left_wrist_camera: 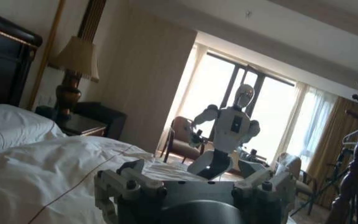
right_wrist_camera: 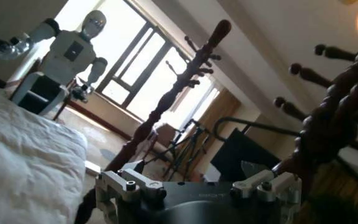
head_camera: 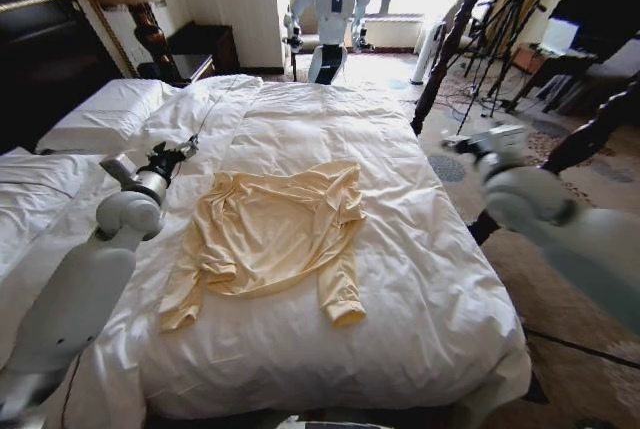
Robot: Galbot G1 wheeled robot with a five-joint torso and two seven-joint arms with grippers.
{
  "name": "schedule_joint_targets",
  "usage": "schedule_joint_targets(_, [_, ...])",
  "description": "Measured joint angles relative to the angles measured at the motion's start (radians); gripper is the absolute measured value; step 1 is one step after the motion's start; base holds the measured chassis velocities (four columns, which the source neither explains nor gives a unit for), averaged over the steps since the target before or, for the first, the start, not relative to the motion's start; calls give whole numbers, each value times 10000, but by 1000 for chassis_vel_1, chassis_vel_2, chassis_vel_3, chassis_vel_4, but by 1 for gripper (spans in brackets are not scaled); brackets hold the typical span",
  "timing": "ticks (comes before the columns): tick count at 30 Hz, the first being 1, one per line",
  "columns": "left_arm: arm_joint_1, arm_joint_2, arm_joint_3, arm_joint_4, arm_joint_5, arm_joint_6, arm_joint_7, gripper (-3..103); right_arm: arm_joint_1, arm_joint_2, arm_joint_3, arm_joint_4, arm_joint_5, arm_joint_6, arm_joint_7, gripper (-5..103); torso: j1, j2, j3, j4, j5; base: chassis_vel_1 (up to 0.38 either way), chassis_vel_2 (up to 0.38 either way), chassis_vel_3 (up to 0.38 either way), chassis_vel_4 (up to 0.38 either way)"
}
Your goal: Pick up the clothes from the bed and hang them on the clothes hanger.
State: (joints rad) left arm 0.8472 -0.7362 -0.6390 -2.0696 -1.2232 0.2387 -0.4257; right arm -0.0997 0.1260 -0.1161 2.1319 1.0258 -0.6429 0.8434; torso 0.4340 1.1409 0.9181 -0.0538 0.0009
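The clothes (head_camera: 272,234), a pale yellow-cream long-sleeved top, lie spread flat in the middle of the bed (head_camera: 420,279) on its white duvet, sleeves trailing toward me. My left gripper (head_camera: 176,155) hovers open over the duvet just left of the top's shoulder, apart from it; in the left wrist view its fingers (left_wrist_camera: 118,183) hold nothing. My right gripper (head_camera: 472,142) hangs open in the air off the bed's right side, near a dark post. A thin clothes hanger (left_wrist_camera: 357,136) hangs on a dark pegged stand in the left wrist view.
Dark twisted coat stands (head_camera: 452,44) (head_camera: 592,137) rise on the right. Pillows (head_camera: 100,114) lie at the left, with a nightstand (head_camera: 200,49) and lamp behind. Another humanoid robot (head_camera: 333,9) stands by the window, and tripods (head_camera: 500,19) crowd the floor right.
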Motion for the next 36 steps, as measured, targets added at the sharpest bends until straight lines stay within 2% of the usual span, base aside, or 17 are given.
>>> schedule_joint_targets(1, [89, -34, -59, -238, -5, 16, -65, 100, 513, -389, 8, -12, 132, -308, 47, 100, 0, 0, 0, 7, -13, 0, 0, 0, 0])
schedule_joint_targets(2, [89, -34, -59, -238, -5, 16, -65, 100, 513, -389, 8, -12, 132, -308, 47, 100, 0, 0, 0, 7, -13, 0, 0, 0, 0])
schedule_joint_targets(3, [166, -90, -73, -509, 7, 31, -122, 100, 1051, -776, 47, -182, 260, -604, 95, 100, 3, 0, 0, 6, -32, 0, 0, 0, 0])
schedule_joint_targets(5, [247, -193, -63, -872, 32, 62, -214, 100, 1567, -1338, 81, -798, 386, -856, 43, 100, 7, -1, 2, 2, -24, 0, 0, 0, 0])
schedule_joint_targets(6, [247, -193, -63, -872, 32, 62, -214, 100, 1567, -1338, 81, -798, 386, -856, 43, 100, 7, -1, 2, 2, -24, 0, 0, 0, 0])
schedule_joint_targets(9, [265, -274, 128, -1137, 272, 90, -201, 100, 1885, -2037, 19, -2424, 439, -897, -575, 100, 7, -1, 3, -10, 3, 0, 0, 0, 0])
schedule_joint_targets(13, [106, -317, 370, -1162, 388, 93, -171, 100, 2048, -2443, -71, -3724, 887, -741, -1341, 100, 8, -2, 3, -13, 1, 0, 0, 0, 0])
schedule_joint_targets(14, [58, -338, 483, -1161, 407, 95, -171, 100, 2086, -2563, -89, -4033, 1197, -696, -1624, 100, 7, -3, 3, -10, -14, 0, 0, 0, 0])
schedule_joint_targets(16, [41, -352, 541, -1173, 417, 104, -166, 100, 2095, -2615, -99, -4258, 1446, -643, -1844, 100, 7, -3, 3, -6, -22, 0, 0, 0, 0])
schedule_joint_targets(20, [26, -360, 656, -1287, 420, 196, -78, 100, 2065, -2585, -134, -4805, 1644, -266, -2473, 100, 7, -3, 4, -5, -8, 0, 0, 0, 0])
schedule_joint_targets(22, [-16, -302, 681, -1423, 388, 369, 54, 100, 2042, -2422, -89, -5064, 1636, -133, -2950, 100, 8, -3, 4, -7, -6, 0, 0, 0, 0])
schedule_joint_targets(24, [-46, -274, 700, -1451, 382, 394, 86, 100, 2018, -2302, -36, -5198, 1623, -47, -3069, 100, 7, -3, 4, -7, -11, 0, 0, 0, 0])
schedule_joint_targets(26, [-90, -200, 746, -1495, 367, 441, 118, 100, 1967, -1997, 49, -5572, 1607, 327, -3447, 100, 7, -3, 4, -4, -17, 0, 0, 0, 0])
schedule_joint_targets(29, [-100, -131, 761, -1529, 355, 471, 161, 100, 1951, -1695, 99, -5913, 1632, 634, -3683, 100, 7, -3, 4, -3, -14, 0, 0, 0, 0])
schedule_joint_targets(33, [-102, -19, 749, -1584, 345, 494, 220, 100, 2004, -1326, 206, -6193, 2425, 806, -3817, 100, 8, -4, 5, -4, -8, 0, 0, 0, 0])
schedule_joint_targets(34, [-105, 4, 743, -1593, 340, 495, 222, 100, 2021, -1267, 225, -6222, 2658, 831, -3869, 103, 8, -4, 5, -5, -12, 0, 0, 0, 0])
schedule_joint_targets(36, [-106, 13, 743, -1597, 336, 500, 225, 100, 2032, -1236, 235, -6262, 2768, 871, -3955, 100, 8, -4, 5, -4, -16, 0, 0, 0, 0])
